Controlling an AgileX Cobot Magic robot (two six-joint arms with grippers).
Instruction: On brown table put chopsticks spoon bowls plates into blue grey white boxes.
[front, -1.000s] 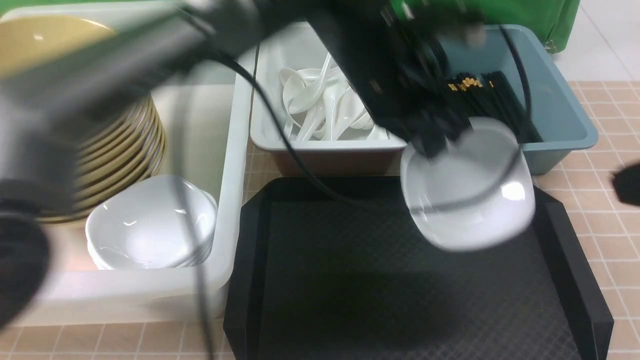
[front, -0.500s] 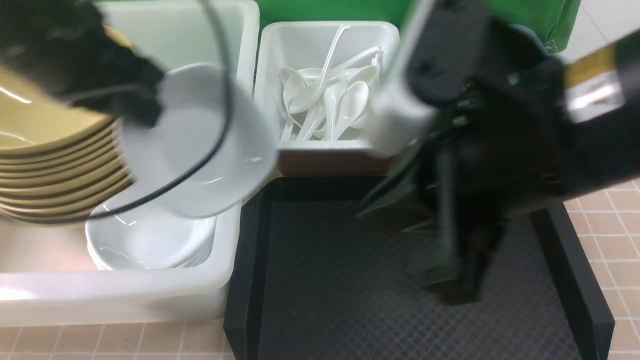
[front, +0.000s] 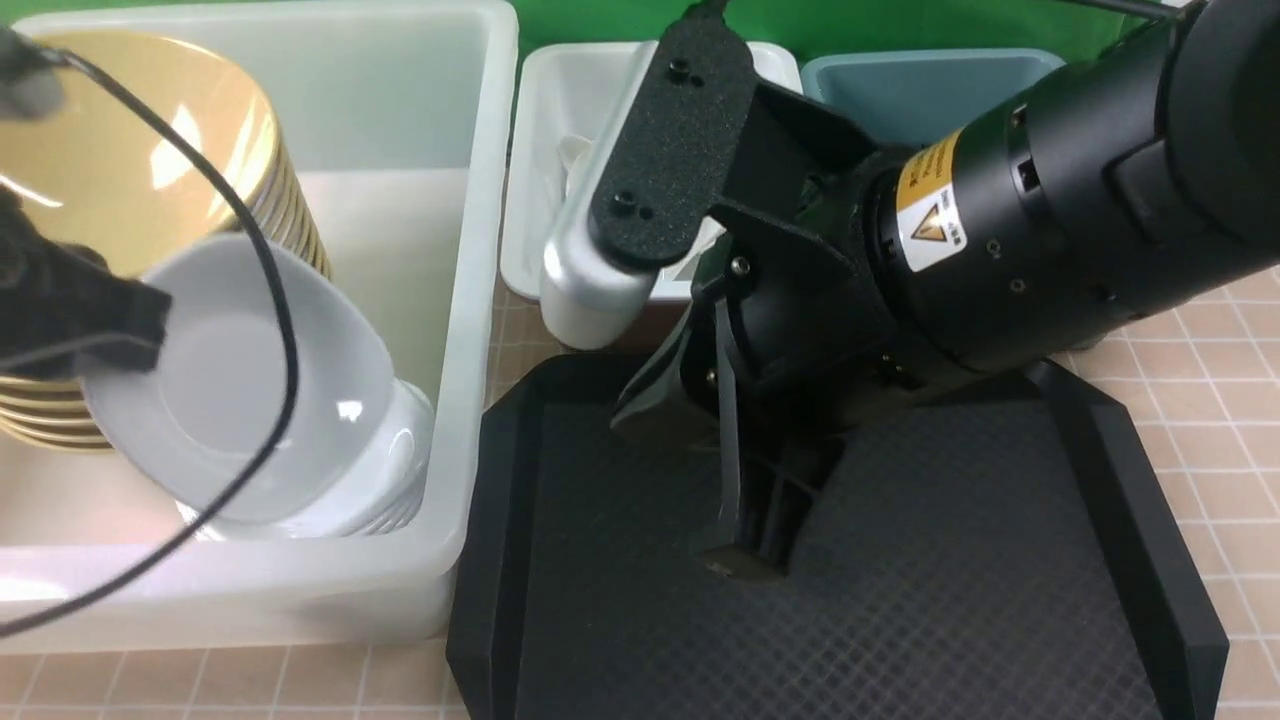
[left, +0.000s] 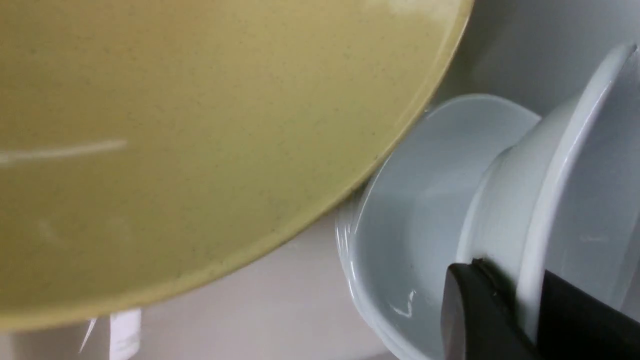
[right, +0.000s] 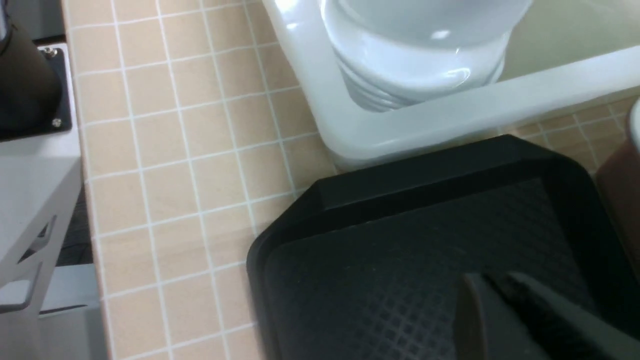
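Tiled brown table, mostly covered; left claw pinching a white bowl, right claw slightly open, blurred.

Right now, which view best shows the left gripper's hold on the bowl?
Left wrist view: the bowl's rim sits between the left gripper's fingers. Front shows bowl and gripper, but not both fingers clearly; right wrist catches only part of the bowl.

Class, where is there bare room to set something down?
Bare: the black tray's textured floor, below the right arm; the white bin's floor, between yellow bowls and its right wall. Crowded: around the stacked white bowls.
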